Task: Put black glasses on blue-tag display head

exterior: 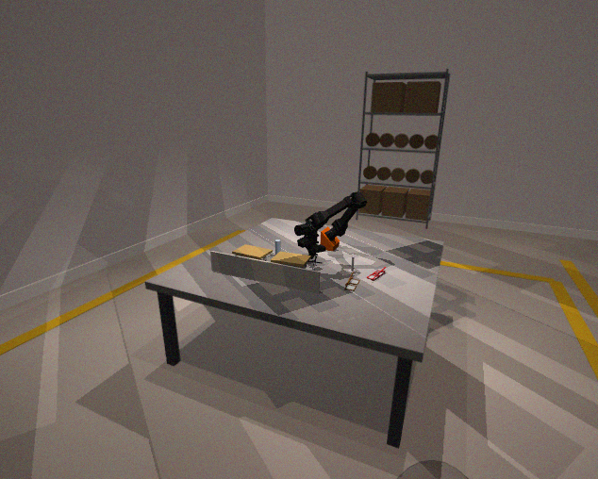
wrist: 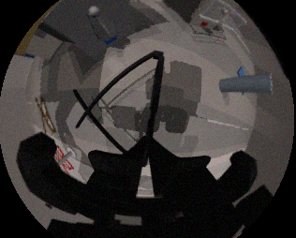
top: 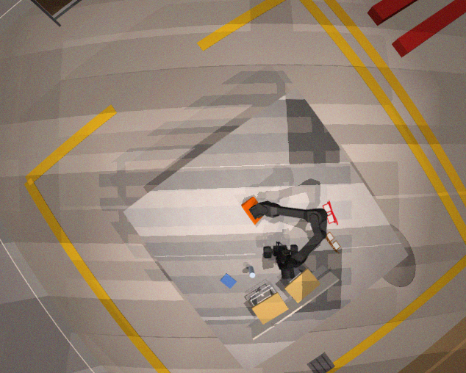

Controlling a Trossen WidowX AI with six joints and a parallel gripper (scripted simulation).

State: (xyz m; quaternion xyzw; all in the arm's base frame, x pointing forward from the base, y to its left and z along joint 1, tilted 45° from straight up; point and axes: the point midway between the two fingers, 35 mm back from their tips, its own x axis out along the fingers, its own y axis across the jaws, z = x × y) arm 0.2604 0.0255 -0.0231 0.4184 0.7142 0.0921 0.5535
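Observation:
My gripper (top: pixel 287 274) (exterior: pixel 313 253) (wrist: pixel 147 138) points down and is shut on the black glasses (wrist: pixel 156 89). In the wrist view they hang off the fingertips, the front frame nearly edge-on and both temples spread to the left, crossing in the picture. A blue tag (wrist: pixel 111 40) lies beside a pale round-topped stand (wrist: pixel 94 10) at the upper left of the wrist view, apart from the glasses. This looks like the head with the blue tag. A pale wire-like form with a red tag (wrist: pixel 204 23) at the upper right looks like the other head. Both heads' shapes are hard to tell.
Red glasses (top: pixel 331 212) (exterior: pixel 376 273) and brown glasses (top: pixel 333 241) (exterior: pixel 352 283) lie right of the arm. A blue-grey cylinder (top: pixel 251 272) (exterior: pixel 277 246) (wrist: pixel 245 84) stands near a blue square (top: pixel 228 280). Two yellow panels (top: pixel 270 308) (top: pixel 302 285) stand by a low grey wall (exterior: pixel 264 272).

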